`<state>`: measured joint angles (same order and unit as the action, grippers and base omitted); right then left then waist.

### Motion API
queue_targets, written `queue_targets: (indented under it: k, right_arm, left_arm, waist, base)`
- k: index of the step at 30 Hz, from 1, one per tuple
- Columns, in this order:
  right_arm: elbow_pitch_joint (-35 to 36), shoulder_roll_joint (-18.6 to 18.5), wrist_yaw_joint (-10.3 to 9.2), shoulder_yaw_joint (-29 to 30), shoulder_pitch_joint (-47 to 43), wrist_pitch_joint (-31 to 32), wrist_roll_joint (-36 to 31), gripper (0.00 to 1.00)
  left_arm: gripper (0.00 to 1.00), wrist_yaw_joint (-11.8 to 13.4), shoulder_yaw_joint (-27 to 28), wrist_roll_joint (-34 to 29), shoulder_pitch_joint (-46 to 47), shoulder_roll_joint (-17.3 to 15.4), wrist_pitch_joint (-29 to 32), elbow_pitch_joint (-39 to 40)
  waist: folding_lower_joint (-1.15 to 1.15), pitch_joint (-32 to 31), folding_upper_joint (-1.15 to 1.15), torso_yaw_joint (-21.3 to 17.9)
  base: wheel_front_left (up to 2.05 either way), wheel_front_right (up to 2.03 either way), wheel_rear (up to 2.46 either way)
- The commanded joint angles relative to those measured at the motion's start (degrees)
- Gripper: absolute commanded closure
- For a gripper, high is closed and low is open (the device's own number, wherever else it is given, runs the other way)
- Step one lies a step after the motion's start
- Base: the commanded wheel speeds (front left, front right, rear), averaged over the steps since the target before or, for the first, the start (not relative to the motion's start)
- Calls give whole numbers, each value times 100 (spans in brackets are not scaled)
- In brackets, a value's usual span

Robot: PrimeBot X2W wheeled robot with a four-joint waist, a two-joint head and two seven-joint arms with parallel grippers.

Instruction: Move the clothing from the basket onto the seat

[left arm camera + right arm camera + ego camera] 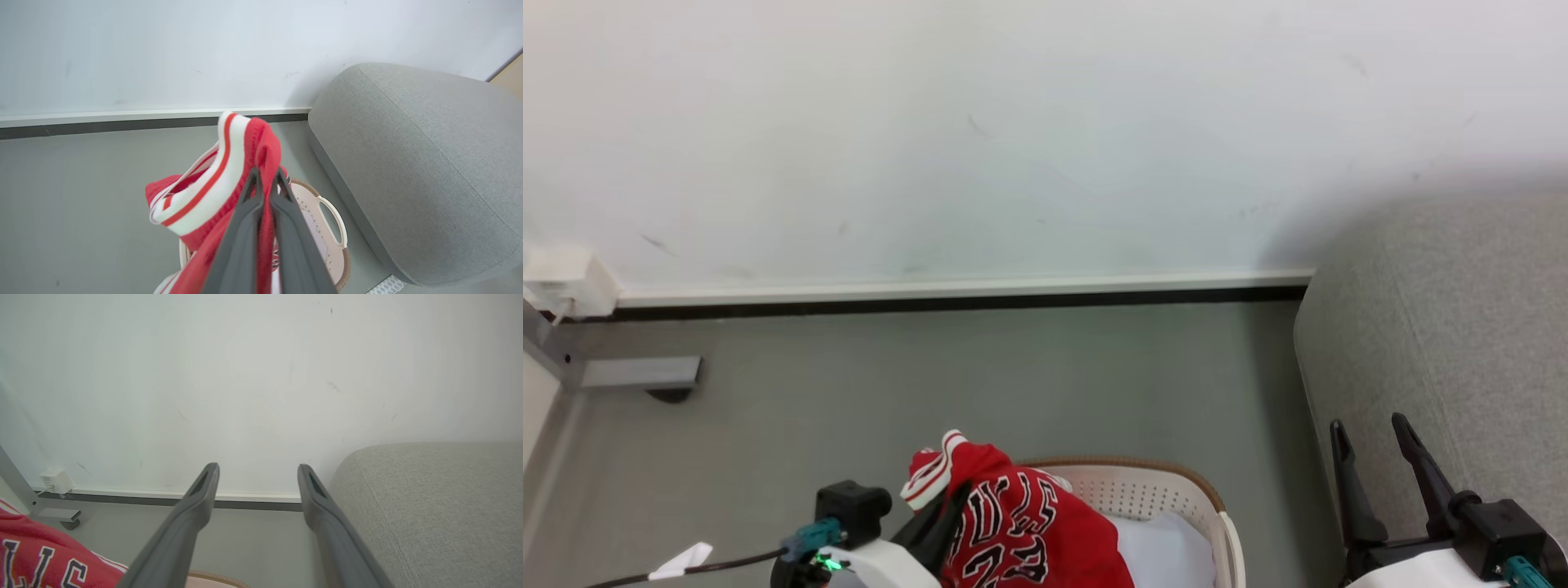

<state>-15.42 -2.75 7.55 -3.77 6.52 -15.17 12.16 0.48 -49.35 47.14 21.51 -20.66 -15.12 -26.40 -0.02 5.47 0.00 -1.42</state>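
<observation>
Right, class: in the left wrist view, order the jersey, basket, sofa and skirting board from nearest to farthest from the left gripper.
1. jersey, clamped in the left gripper
2. basket, just below
3. sofa, right
4. skirting board, far back

White wall (1013, 122), faint scuffs. White skirting (964, 287) over dark strip. Grey floor (931, 384). Grey metal foot (641, 372) at left, small white box (560, 282) above.

You see a red jersey (1029, 531) with red-striped white trim and black-and-white block lettering. At its 3 o'clock, the basket (1131, 492) is cream, perforated and brown-rimmed, with a white cloth (1168, 543). Farther toward 3 o'clock, the sofa (1445, 327) is plain grey.
</observation>
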Motion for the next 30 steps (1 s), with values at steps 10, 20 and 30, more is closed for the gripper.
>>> queue_targets:
  k: [10,20,30]
  right_arm:
    - [27,-23,-12,-117,-257,2,-73,0]
    - [216,-129,-12,-1240,18,2,-7,0]
    - [172,-1204,-12,-3575,972,3,762,0]
  left_arm:
    - [100,653,775,-688,-765,-528,-5,2006]
    - [100,877,851,-964,-817,-987,194,3185]
    - [100,662,580,-1085,-516,-1083,586,3520]
  waist:
    - [2,-515,0,64]
    - [2,-680,0,32]
    - [2,-700,0,14]
  base:
    - [0,0,0]
    - [0,0,0]
    - [0,0,0]
